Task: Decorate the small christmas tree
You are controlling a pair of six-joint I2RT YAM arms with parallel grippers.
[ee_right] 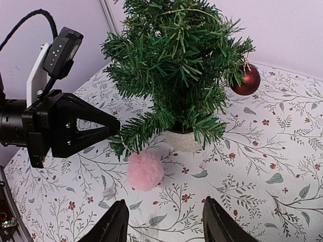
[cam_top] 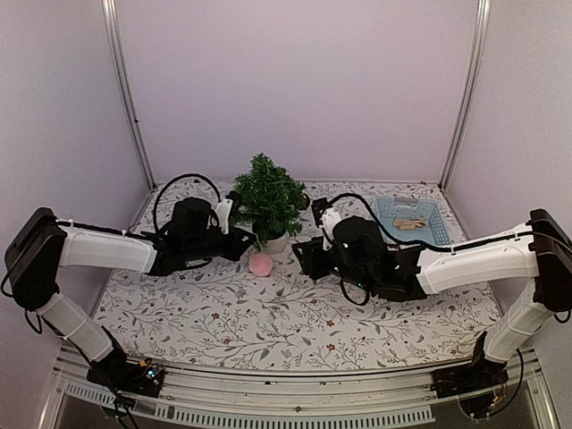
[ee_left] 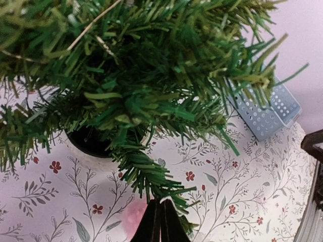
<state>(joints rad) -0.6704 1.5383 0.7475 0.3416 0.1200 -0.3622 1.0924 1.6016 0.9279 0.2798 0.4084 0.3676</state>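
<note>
Mid-table: small christmas tree (cam_top: 266, 201), white pot (ee_right: 184, 141). Likely light, tippy; needles soft, springy. Hold pot, not branch tips. Left gripper (ee_right: 115, 129) closed at low branch (ee_right: 141, 128); right gripper (ee_right: 166, 222) spread, empty.

My left wrist view cuts the small christmas tree (ee_left: 151, 75) off at the top and blurs the pink pompom (ee_left: 132, 214). From above I can't tell what the blue basket (cam_top: 441, 222) holds.

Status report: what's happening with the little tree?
Left gripper jaws shut at a low branch tip; right gripper open, empty. Small christmas tree upright, red bauble hung. Pink pompom beside pot.
</note>
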